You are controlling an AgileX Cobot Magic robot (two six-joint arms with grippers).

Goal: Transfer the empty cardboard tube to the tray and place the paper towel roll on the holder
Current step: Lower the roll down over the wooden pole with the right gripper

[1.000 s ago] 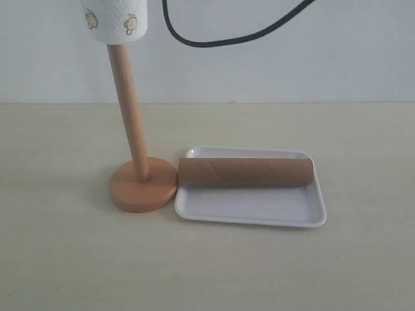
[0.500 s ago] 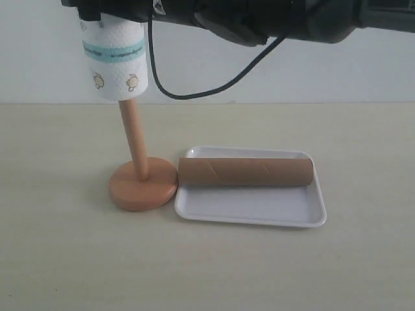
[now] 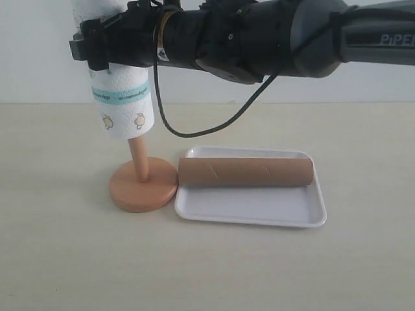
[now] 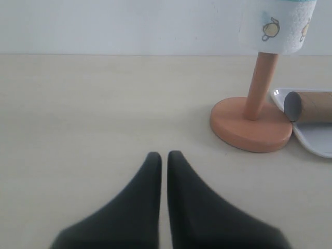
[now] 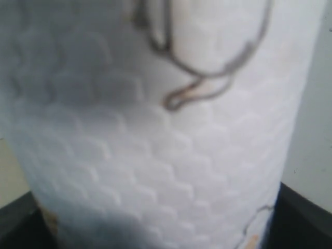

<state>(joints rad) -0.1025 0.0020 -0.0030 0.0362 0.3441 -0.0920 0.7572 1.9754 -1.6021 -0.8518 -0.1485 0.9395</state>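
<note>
The paper towel roll (image 3: 122,97) is threaded over the pole of the wooden holder (image 3: 142,184), its lower end well above the disc base. My right gripper (image 3: 107,45), reaching across from the right, is shut on the roll's upper half. Embossed white paper from the roll (image 5: 155,145) fills the right wrist view. The empty cardboard tube (image 3: 245,172) lies lengthwise in the white tray (image 3: 259,210), right of the holder. My left gripper (image 4: 162,155) is shut with nothing in it, low over the table, apart from the holder (image 4: 251,124) and the tube's end (image 4: 308,106).
A black cable (image 3: 188,129) hangs in a loop from the right arm, right of the roll and above the tray. The pale table top (image 3: 207,272) ends at a white wall behind.
The right arm has come down into view with the towel roll, sliding it lower along the holder's pole. Tube, tray and holder base have not moved.
</note>
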